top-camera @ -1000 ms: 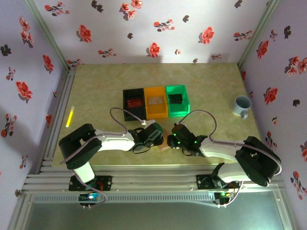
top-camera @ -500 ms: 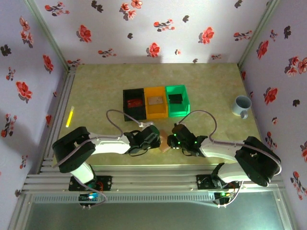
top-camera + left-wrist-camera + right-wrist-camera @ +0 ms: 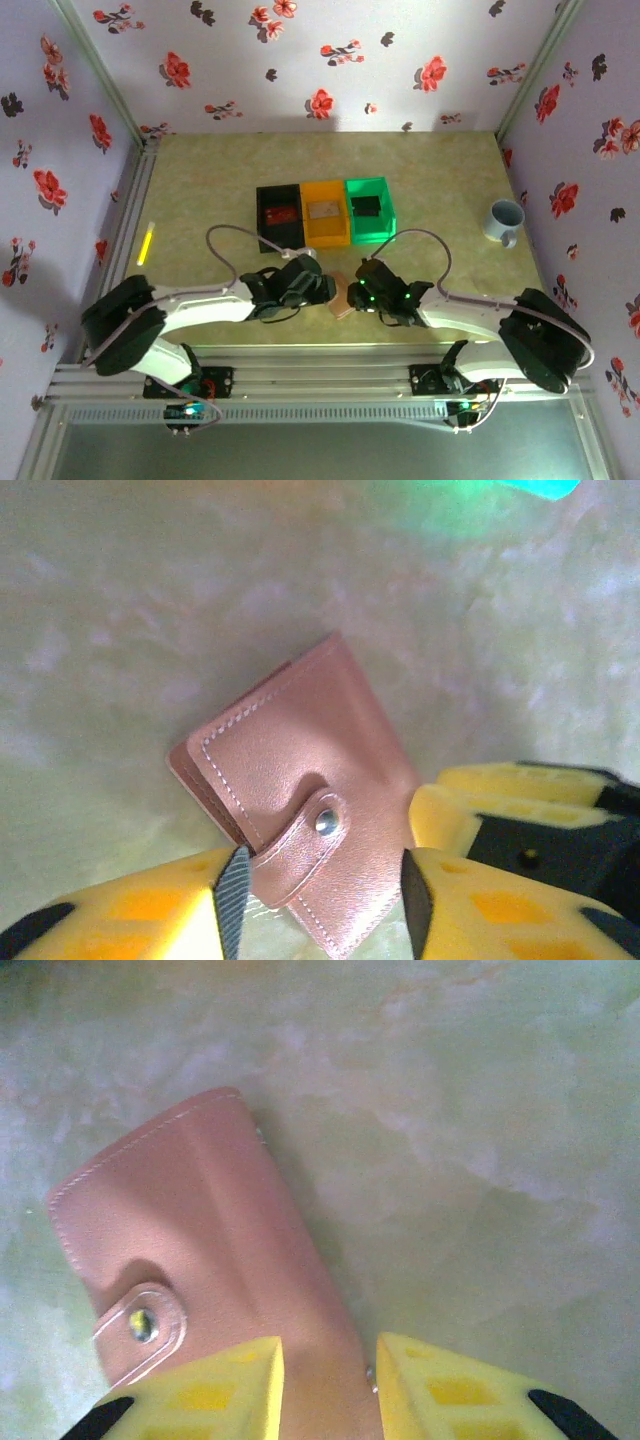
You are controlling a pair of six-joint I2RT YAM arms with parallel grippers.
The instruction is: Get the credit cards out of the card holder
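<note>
The left jaws (image 3: 320, 900) are held apart, and the strap end of the card holder (image 3: 300, 750) is set between them. The right jaws (image 3: 325, 1385) are open at one edge of the card holder, just beside the left jaws. The card holder is fastened shut by its snap (image 3: 326, 822) and is seen on the worktop (image 3: 120, 600); whether flat or tilted cannot be told. Beyond the card holder, a black bin (image 3: 261, 215), an orange bin (image 3: 323, 184) and a green bin (image 3: 390, 215) are lined up side by side. A mug (image 3: 504, 220) is placed well to its right.
</note>
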